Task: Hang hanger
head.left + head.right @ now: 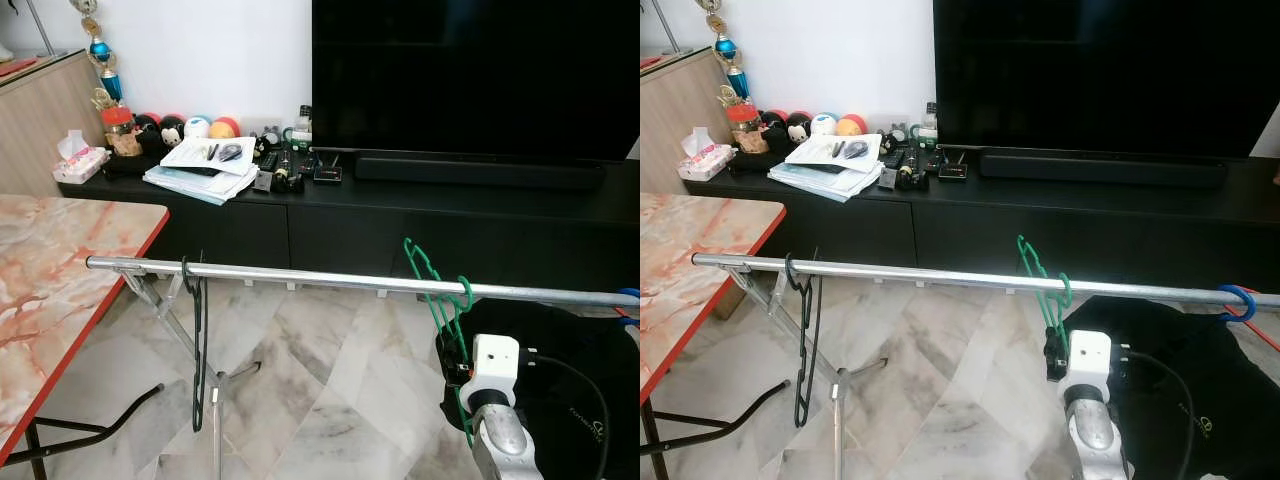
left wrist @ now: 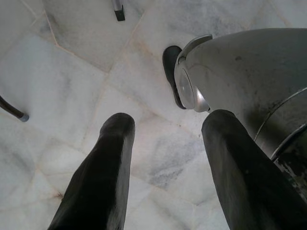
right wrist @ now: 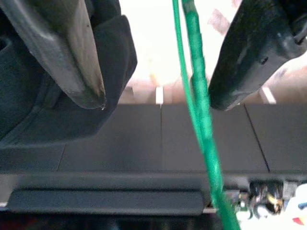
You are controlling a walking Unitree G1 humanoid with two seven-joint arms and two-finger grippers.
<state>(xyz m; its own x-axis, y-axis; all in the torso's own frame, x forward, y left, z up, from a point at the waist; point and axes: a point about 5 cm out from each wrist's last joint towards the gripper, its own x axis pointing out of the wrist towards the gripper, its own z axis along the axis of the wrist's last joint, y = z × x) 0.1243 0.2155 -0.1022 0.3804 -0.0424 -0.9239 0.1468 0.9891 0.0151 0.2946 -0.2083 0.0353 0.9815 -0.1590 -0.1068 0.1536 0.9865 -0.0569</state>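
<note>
The right gripper [image 3: 156,72] has its fingers apart around the green hanger [image 1: 440,290], hooked on the metal rail [image 1: 330,279] towards its right end. The left gripper [image 2: 163,177], fingers spread, hangs over the marble floor [image 2: 72,86]. A black hanger [image 1: 198,345] hangs near the rail's left end.

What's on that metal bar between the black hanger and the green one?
Nothing hangs there: in the left eye view the rail runs bare from the black hanger to the green hanger.
</note>
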